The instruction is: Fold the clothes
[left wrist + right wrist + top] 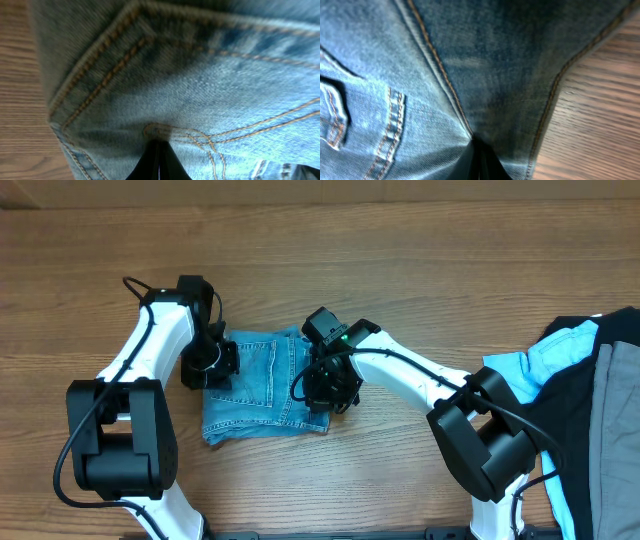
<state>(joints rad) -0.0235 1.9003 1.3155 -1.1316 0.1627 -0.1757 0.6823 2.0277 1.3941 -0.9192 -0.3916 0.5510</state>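
Wooden tabletop holds the jeans as a compact, roughly square block at centre, left gripper pinched together on its left edge, right gripper likewise clamped on its right edge.

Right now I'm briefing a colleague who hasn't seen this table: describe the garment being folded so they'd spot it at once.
On the wooden table, look at the middle, between the left gripper and the right gripper. There lie the jeans, a folded rectangle of light-blue denim with tan stitching. Unlike the cyan shirt, black garment and grey garment piled at the right edge, they lie alone.
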